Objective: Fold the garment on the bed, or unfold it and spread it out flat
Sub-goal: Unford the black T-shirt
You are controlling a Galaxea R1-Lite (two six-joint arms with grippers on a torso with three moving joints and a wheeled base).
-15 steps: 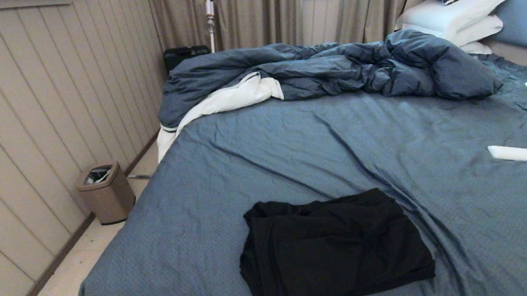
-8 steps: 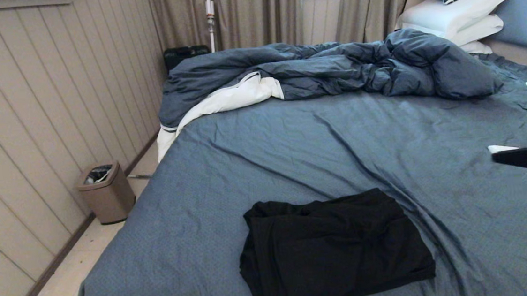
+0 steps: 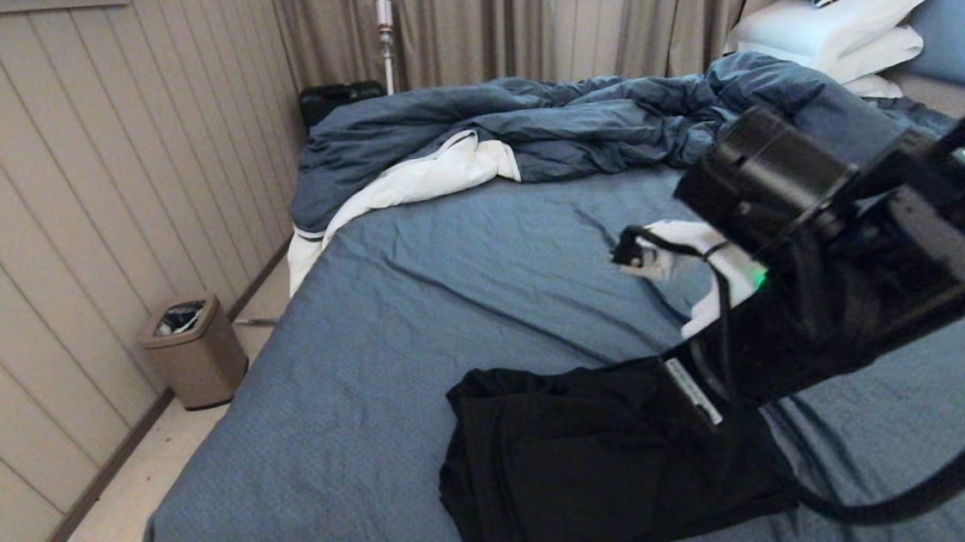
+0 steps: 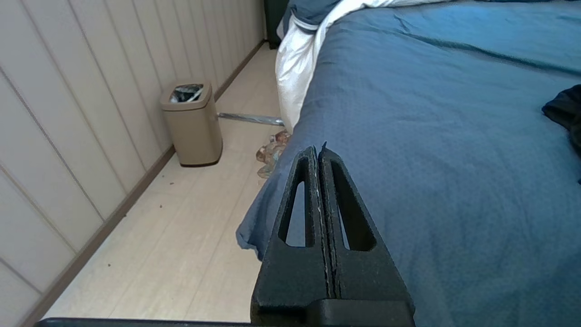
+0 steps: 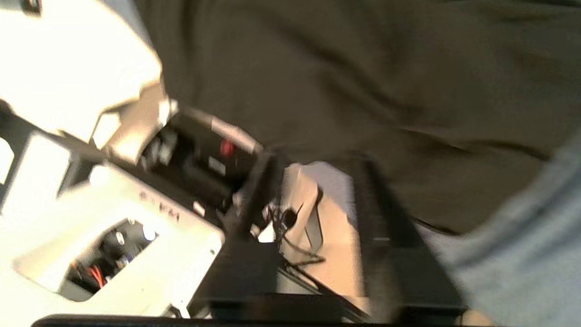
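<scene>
No readable writing shows on the crumpled garment [image 3: 601, 460].

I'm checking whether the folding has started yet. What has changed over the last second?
The right arm has swung in from the right edge of the head view and now hangs over the bed, above the right part of the garment. The right gripper has its fingers apart and holds nothing. The garment lies crumpled as before, and the left gripper stays shut beside the bed.
</scene>
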